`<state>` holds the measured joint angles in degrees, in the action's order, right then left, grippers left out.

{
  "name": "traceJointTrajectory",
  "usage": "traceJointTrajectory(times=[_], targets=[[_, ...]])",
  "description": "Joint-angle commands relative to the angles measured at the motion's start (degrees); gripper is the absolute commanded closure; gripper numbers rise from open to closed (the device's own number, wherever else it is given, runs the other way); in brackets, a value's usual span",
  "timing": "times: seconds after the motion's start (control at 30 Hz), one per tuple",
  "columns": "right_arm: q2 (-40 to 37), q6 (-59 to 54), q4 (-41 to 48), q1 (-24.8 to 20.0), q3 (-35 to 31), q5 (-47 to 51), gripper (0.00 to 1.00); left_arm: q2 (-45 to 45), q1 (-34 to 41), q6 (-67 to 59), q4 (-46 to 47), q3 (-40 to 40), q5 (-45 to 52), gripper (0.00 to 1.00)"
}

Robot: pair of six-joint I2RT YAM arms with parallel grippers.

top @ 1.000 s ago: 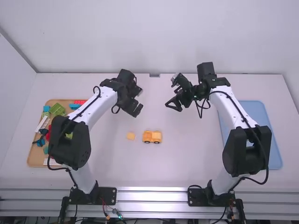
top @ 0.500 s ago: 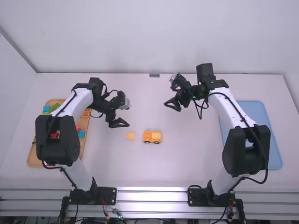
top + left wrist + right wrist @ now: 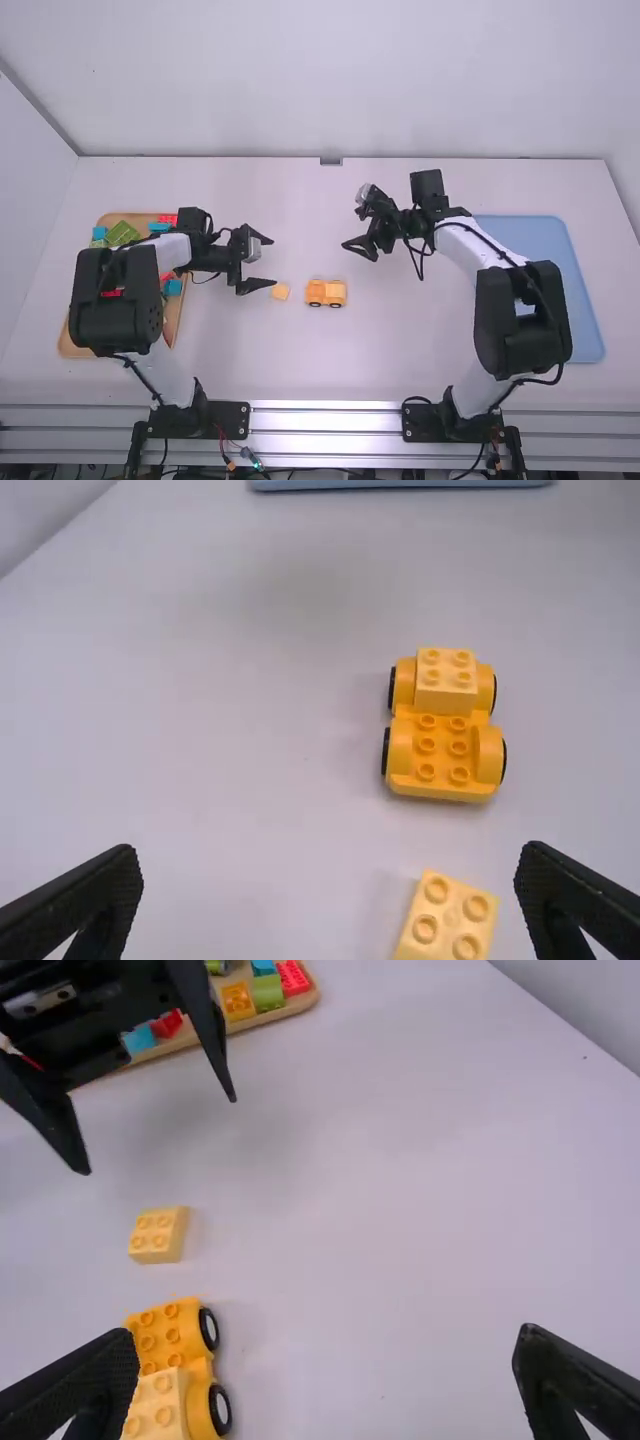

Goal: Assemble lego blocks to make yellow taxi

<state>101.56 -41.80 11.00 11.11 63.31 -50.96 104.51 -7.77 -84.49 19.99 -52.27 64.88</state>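
White tabletop (image 3: 230,345) carries the wheeled yellow chassis (image 3: 325,293) and, just left of it, the loose two-by-two yellow brick (image 3: 281,292), squarish, no clear long axis. Slightly beyond, fingers spread, sits the nearer left gripper (image 3: 273,262); the right gripper (image 3: 328,1345), also spread, lies farther off.

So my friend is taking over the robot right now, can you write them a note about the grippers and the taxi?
Left gripper: open and empty, near the loose yellow block.
Right gripper: open and empty, beyond the taxi from the arm bases.
Where things are: the loose yellow block and the wheeled yellow base are on the table, apart.
Done: one yellow block sits on one end of the base.
Left: the loose block probably goes on the base's bare studs.
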Motion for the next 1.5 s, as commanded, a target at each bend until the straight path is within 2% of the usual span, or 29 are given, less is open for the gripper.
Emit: traceJointTrajectory(times=[0.0,0.17,0.27,0.5,0.77,0.97,1.1,1.33,1.47], targets=[[-2.2,4.2,-1.9,2.2,-2.1,4.0,0.01,1.7,0.0,0.2,-0.2,1.8,0.7,0.00],[-6.0,4.7,-5.1,4.4,-6.2,6.1,0.01,5.8,0.2,-7.6,2.7,2.1,-0.3,0.02],[-6.5,8.0,-8.7,4.8,-8.0,5.4,0.01,8.1,0.7,-7.3,2.3,1.5,-2.1,0.02],[-6.4,9.0,-9.3,5.6,-8.7,5.6,0.01,10.5,0.5,-16.4,5.8,0.3,-6.1,0.06],[-6.4,8.3,-11.0,7.0,-8.6,5.8,0.01,11.1,2.1,-12.2,-0.5,2.1,-5.3,0.17],[-6.4,8.4,-11.2,6.8,-8.6,5.8,0.01,12.4,4.2,-12.2,-0.1,1.4,-5.9,0.19],[-6.4,8.4,-11.1,6.9,-8.6,5.9,0.01,13.1,3.6,-10.3,-0.5,1.2,-6.0,0.30],[-6.4,8.6,-11.9,6.8,-8.6,6.0,0.02,14.6,3.8,-7.5,-2.5,1.0,-7.4,0.32],[-6.4,8.6,-12.0,6.8,-8.6,6.0,0.02,14.5,3.1,-8.6,-0.2,-0.1,-7.7,0.32]])
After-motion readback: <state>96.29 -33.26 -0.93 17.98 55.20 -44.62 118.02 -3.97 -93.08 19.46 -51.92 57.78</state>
